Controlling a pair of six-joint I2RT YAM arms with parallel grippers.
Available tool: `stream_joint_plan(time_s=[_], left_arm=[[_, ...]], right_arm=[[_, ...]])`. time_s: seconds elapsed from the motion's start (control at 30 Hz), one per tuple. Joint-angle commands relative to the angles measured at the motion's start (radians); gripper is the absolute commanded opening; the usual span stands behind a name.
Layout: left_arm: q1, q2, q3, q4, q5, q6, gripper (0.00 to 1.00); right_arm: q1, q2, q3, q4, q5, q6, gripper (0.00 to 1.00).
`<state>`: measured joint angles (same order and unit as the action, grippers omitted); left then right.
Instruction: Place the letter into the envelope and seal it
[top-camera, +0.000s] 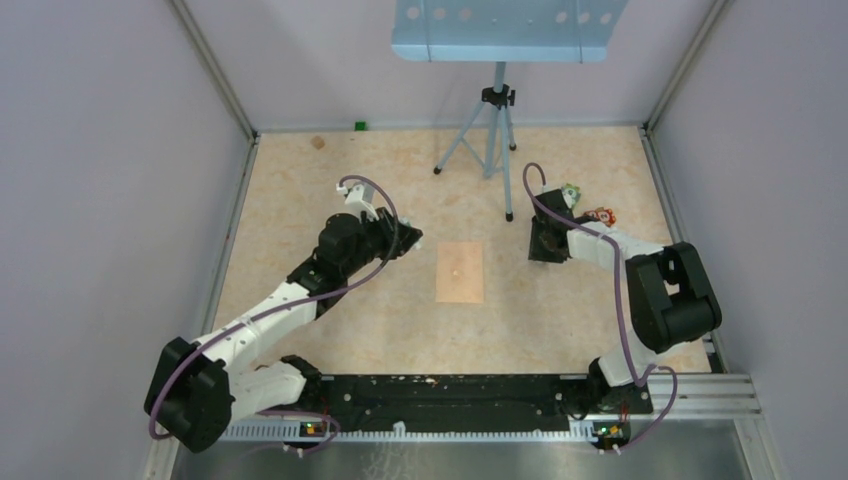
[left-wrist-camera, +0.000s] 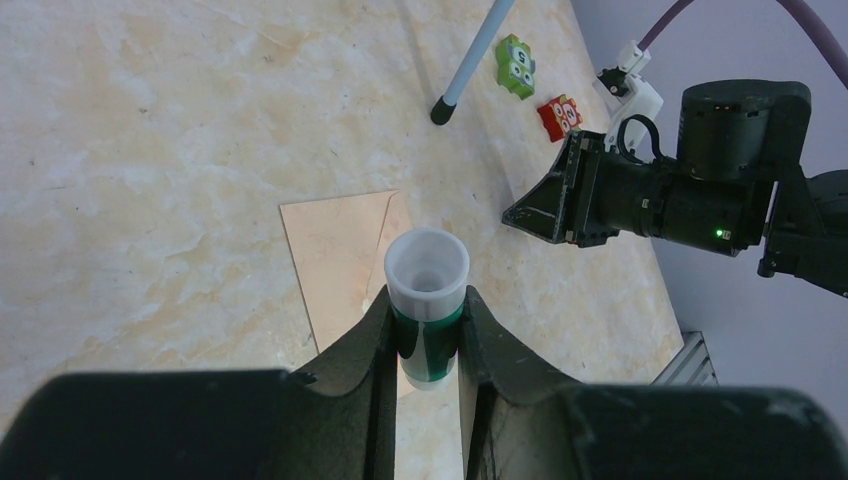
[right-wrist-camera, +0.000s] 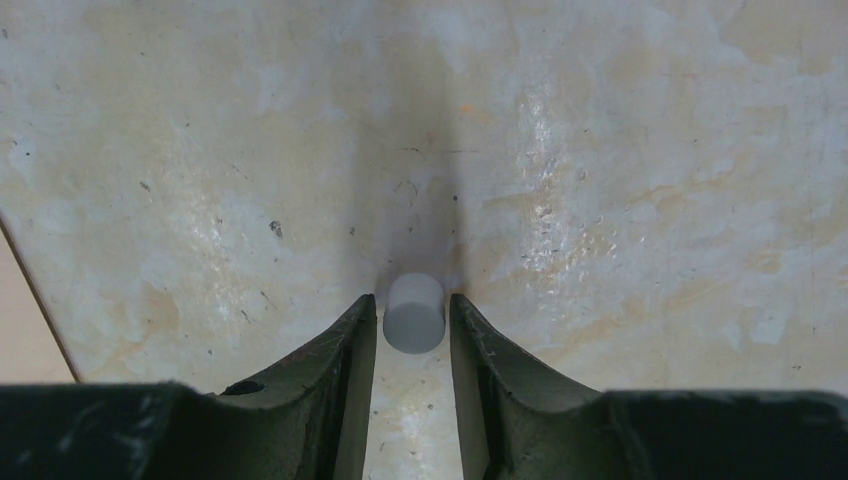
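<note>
The pinkish-tan envelope (top-camera: 460, 272) lies flat at the table's middle; it also shows in the left wrist view (left-wrist-camera: 335, 260) under my fingers. The letter is not in view. My left gripper (top-camera: 408, 238) (left-wrist-camera: 427, 310) hovers left of the envelope, shut on a green glue stick (left-wrist-camera: 427, 285) whose open white end points at the camera. My right gripper (top-camera: 545, 245) (right-wrist-camera: 413, 298) is low over the table right of the envelope. A small white cap (right-wrist-camera: 414, 313) sits between its fingertips with a thin gap on each side, so the jaws are open.
A tripod (top-camera: 490, 130) stands at the back, under a blue perforated plate (top-camera: 505, 25). A green toy block (left-wrist-camera: 516, 65) and a red one (left-wrist-camera: 560, 117) lie behind my right gripper. Walls enclose the left, right and back sides of the table.
</note>
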<state>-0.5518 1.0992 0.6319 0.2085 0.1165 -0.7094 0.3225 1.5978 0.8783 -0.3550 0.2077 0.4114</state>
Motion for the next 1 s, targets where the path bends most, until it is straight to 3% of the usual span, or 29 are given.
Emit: stream_joint_plan(time_s=[0.0,0.53,0.83,0.97], left_arm=[[0.005,0.007,0.012,0.056,0.016,-0.01,0.0],[0.006,0.016,0.008,0.063,0.023,-0.013,0.0],[0.007,0.028,0.003,0.081,0.037,-0.051,0.0],[0.011,0.043,-0.003,0.108,0.056,-0.154,0.0]], right_arm=[[-0.011,-0.038,0.03,0.02,0.002,-0.003,0.32],[-0.01,-0.058,0.032,0.012,0.005,0.0,0.3],[-0.01,-0.063,0.027,0.005,-0.004,-0.002,0.04],[-0.009,-0.125,0.026,-0.001,-0.05,0.007,0.0]])
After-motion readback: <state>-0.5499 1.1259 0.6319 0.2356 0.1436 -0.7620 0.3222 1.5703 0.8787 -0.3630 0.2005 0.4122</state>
